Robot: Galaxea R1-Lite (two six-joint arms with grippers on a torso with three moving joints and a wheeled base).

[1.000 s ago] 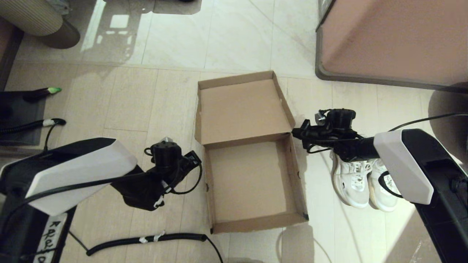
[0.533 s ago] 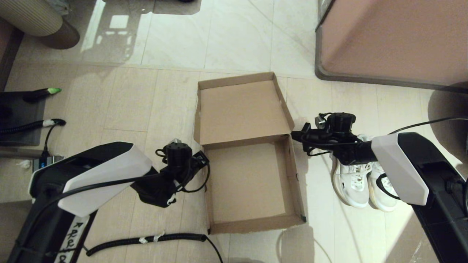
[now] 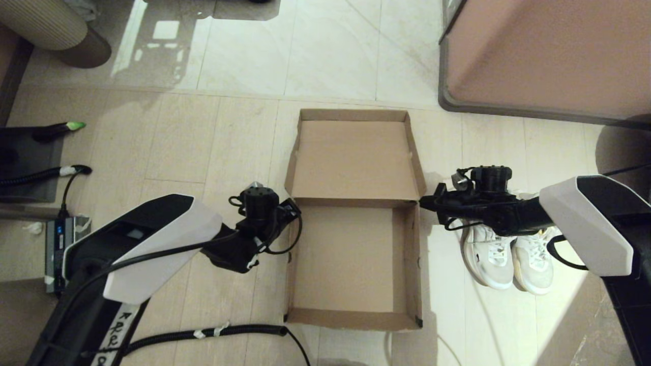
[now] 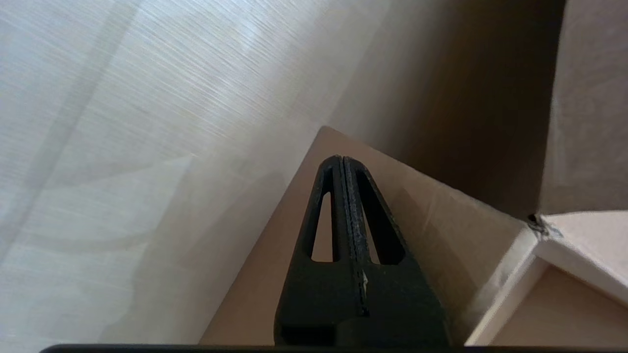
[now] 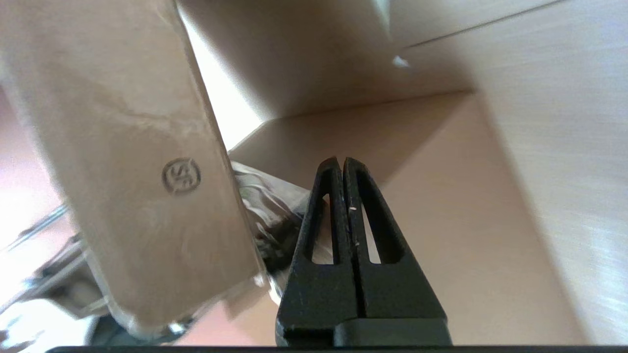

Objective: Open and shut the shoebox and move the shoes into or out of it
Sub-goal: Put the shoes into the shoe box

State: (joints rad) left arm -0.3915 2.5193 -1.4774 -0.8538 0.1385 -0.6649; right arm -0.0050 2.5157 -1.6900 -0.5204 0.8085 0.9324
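Observation:
The brown cardboard shoebox (image 3: 351, 259) lies open and empty on the floor in the middle of the head view. Its lid (image 3: 356, 157) is flipped back flat on the far side. The white sneakers (image 3: 508, 254) stand side by side on the floor to the box's right, partly under my right arm. My left gripper (image 3: 294, 207) is shut and empty at the box's left wall by the lid hinge. My right gripper (image 3: 423, 202) is shut and empty at the right wall by the hinge. The left wrist view shows the shut left gripper (image 4: 341, 159) over cardboard; the right wrist view shows the right gripper (image 5: 341, 161) likewise.
A large pinkish-brown panel with a grey rim (image 3: 549, 56) stands at the far right. A black corrugated cable (image 3: 203, 334) runs along the floor near the box's front left corner. A dark mat (image 3: 25, 162) and a power strip (image 3: 58, 239) lie at the left.
The shoebox has turned and slid to the right, now square to me. Both arms have shifted right, and the left gripper has closed in on the box's left wall.

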